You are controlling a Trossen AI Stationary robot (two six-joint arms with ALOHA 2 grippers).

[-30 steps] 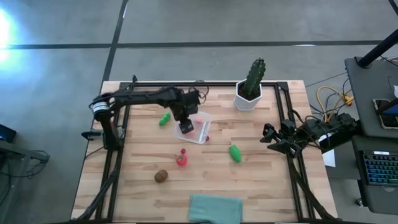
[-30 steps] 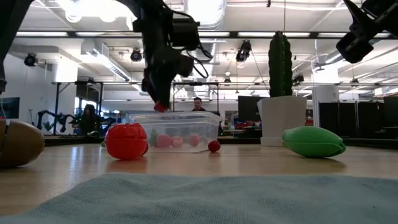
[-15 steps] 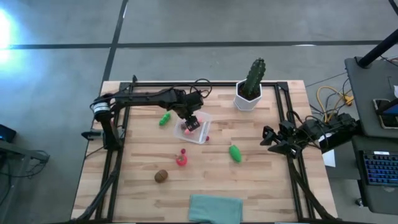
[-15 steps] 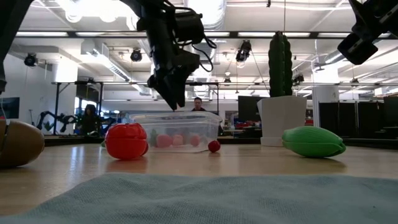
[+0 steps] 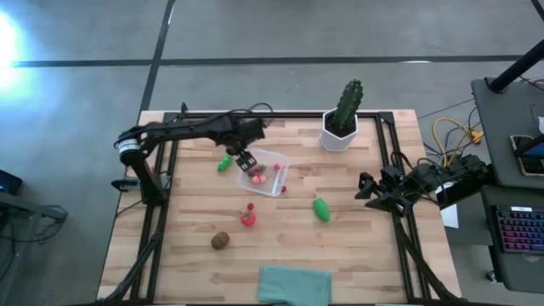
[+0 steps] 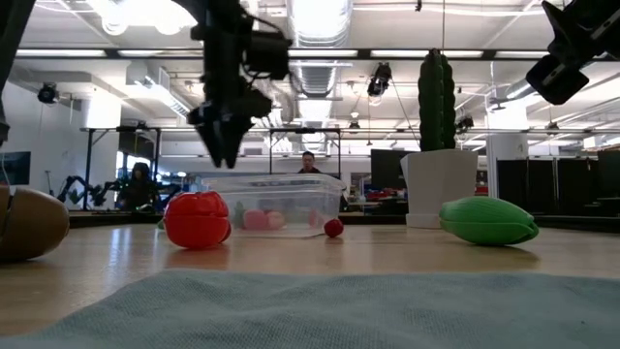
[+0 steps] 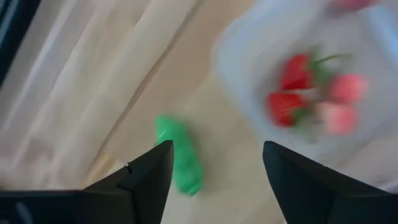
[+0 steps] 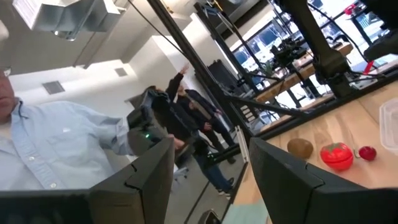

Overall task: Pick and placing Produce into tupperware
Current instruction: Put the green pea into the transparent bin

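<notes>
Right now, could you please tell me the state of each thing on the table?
tupperware: upright, lidless, holding small red and pink pieces
left claw: open, empty, above the tupperware's edge
right claw: open, empty, at the table's edge
tomato: loose on the table
kiwi: loose on the table

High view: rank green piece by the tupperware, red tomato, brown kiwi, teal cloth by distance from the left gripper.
From the left gripper, open at the tupperware's left edge:
1. Green piece, just to its left.
2. Red tomato, toward the front.
3. Brown kiwi, front-left.
4. Teal cloth, front edge.
</notes>
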